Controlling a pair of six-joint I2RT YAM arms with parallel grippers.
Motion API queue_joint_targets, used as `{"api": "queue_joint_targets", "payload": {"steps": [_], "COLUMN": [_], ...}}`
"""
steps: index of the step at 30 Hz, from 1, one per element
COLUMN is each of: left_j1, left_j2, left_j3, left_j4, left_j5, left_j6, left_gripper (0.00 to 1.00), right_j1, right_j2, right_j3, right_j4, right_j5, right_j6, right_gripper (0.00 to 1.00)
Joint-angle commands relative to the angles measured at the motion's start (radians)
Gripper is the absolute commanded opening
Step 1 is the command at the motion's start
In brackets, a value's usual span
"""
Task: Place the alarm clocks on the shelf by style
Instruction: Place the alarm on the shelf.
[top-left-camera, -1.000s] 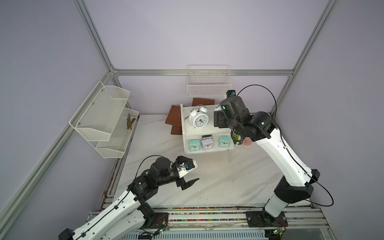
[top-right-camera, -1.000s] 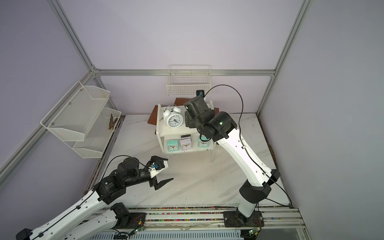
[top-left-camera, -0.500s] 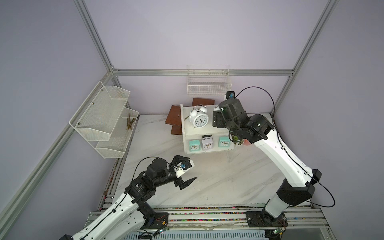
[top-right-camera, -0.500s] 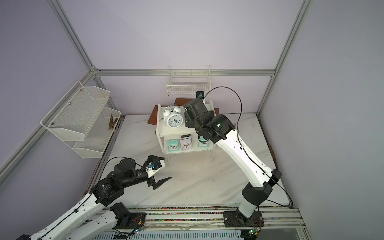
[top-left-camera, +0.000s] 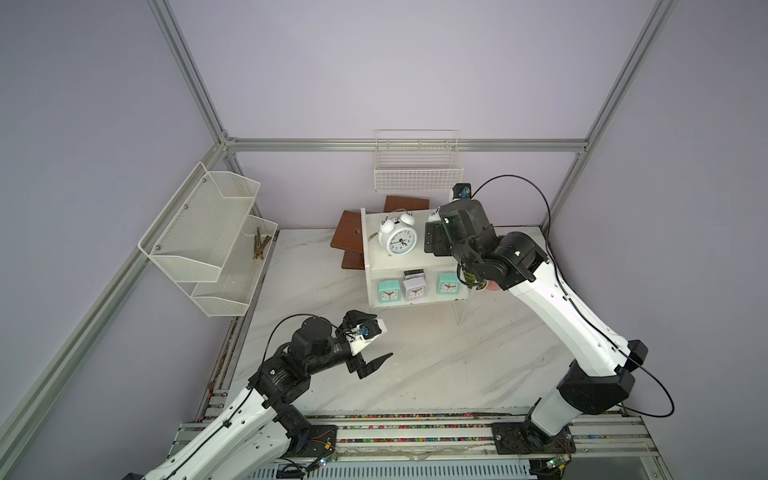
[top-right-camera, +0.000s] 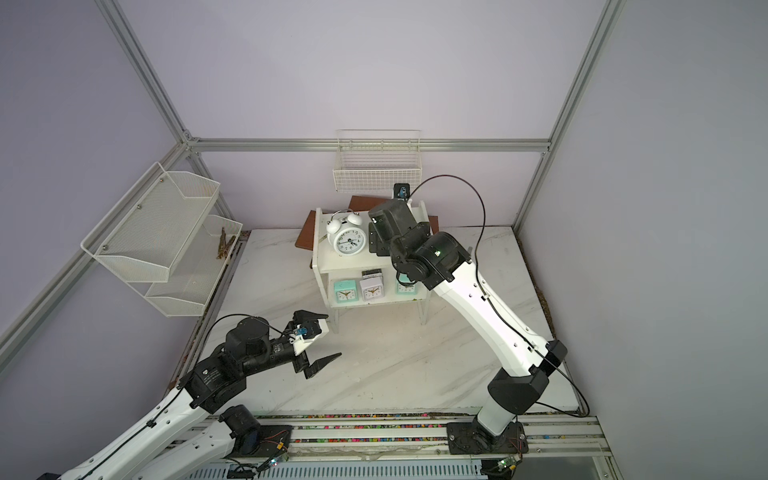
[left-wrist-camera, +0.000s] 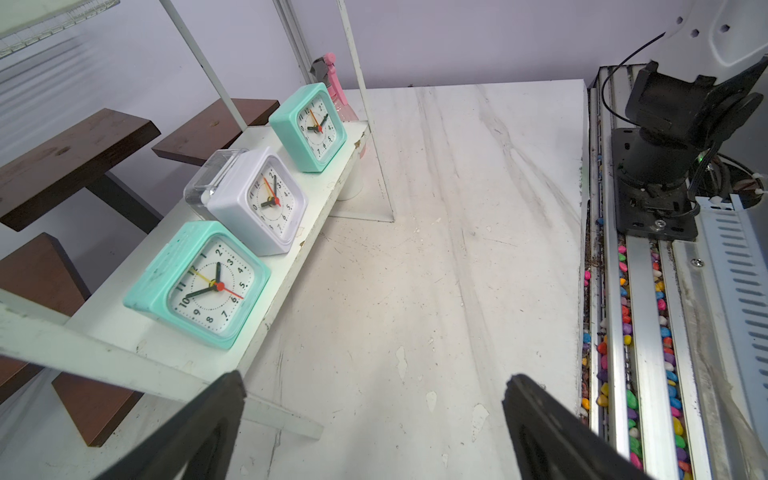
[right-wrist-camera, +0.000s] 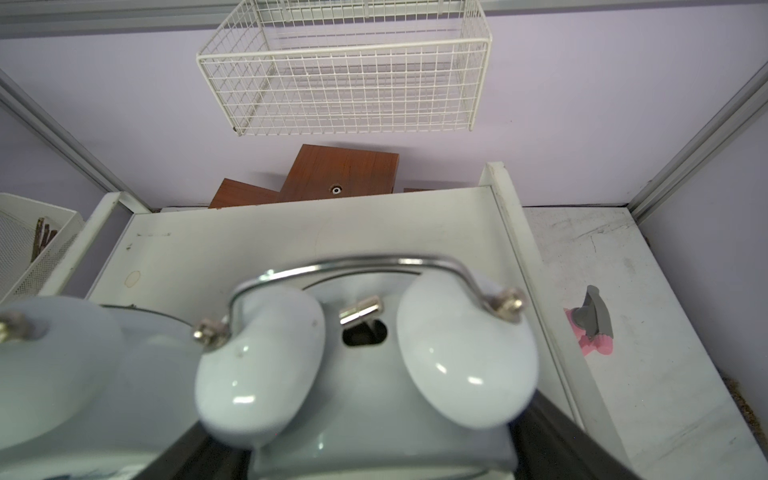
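Clearly the sorting is close to its end. The left claw (left-wrist-camera: 374, 382) hangs over the table (top-left-camera: 419, 374) in front of the shelf (top-left-camera: 376, 259), its fingers spread wide with nothing between them; no clock shows on the table in either top view. On the shelf's lower board three small square clocks stand in a row facing forward: a mint clock (top-left-camera: 388, 290), then a whitish clock (top-left-camera: 414, 287), then a second mint clock (top-left-camera: 447, 284). Right behind the whitish one sits another small thing (left-wrist-camera: 210, 178) with a clear top. It is too hidden to name, though I would guess it is the other whitish clock. On the upper board a round bell clock (top-left-camera: 400, 237) stands upright. Just beside it, hidden under the arm in both top views, a second bell clock (right-wrist-camera: 374, 365) sits between the dark fingers of the right claw (right-wrist-camera: 365, 453); whether they clamp it or stand just clear of it I cannot tell. What seems left is to free that clock and draw the arm away; the mint pair stands apart, which may want tidying
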Motion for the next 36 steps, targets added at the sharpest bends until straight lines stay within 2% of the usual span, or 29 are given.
{"api": "queue_joint_targets", "payload": {"steps": [1, 14, 21, 26, 30, 36], "left_j1": [0.008, 0.047, 0.139, 0.239, 0.267, 0.306], "left_j2": [-0.01, -0.006, 0.001, -0.006, -0.011, 0.015], "left_j3": [0.0, -0.003, -0.008, -0.021, -0.039, -0.065], "left_j4": [0.041, 0.064, 0.081, 0.089, 0.088, 0.108], "left_j5": [0.006, -0.016, 0.007, 0.044, -0.021, -0.071], "left_j6": [-0.013, -0.014, -0.025, -0.043, -0.041, -0.04], "left_gripper": [1.0, 1.0, 1.0, 1.0, 1.0, 1.0], "right_j1": [-0.005, -0.005, -0.006, -0.017, -0.068, -0.211], "right_j2": [-0.033, -0.165, -0.283, -0.397, -0.51, -0.622], "right_j3": [-0.013, -0.118, -0.221, -0.333, -0.451, -0.617], "right_j4": [0.023, 0.059, 0.083, 0.079, 0.074, 0.072], "right_j5": [0.003, -0.048, -0.117, -0.061, -0.008, -0.021], "right_j6": [-0.001, -0.001, -0.006, 0.015, 0.045, 0.073], "right_gripper": [0.99, 1.0, 1.0, 0.99, 0.99, 0.99]}}
